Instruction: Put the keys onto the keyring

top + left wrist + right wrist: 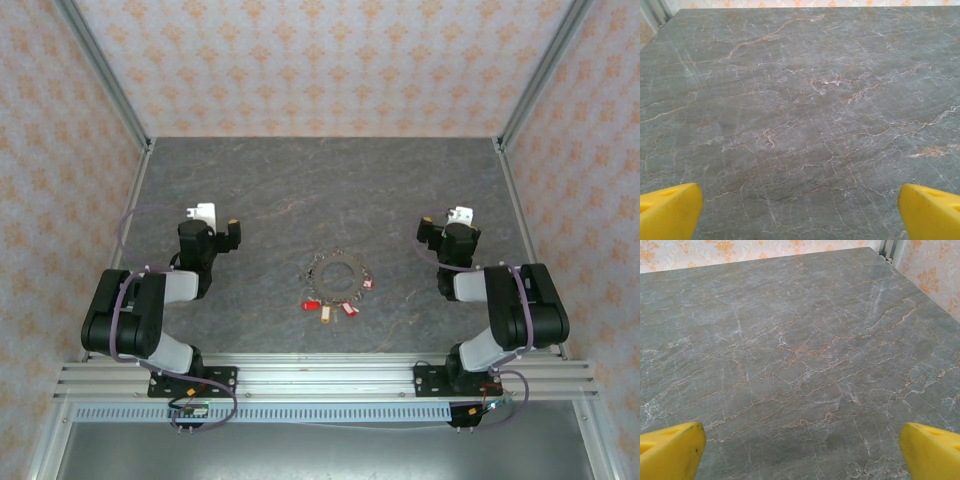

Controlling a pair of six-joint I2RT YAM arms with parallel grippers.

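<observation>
Midway along the table's (250,180) near edge, leaves keyring (338,272) and keys (330,308) untouched. Holds left gripper (216,224) and right gripper (444,222) spread, empty. Probably needs reaching inward, pinching one key.

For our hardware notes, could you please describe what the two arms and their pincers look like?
The left arm and right arm are black with light-grey segments. Lilac cables loop along each. A white block tops each wrist. The pincer fingers are bright yellow.
</observation>
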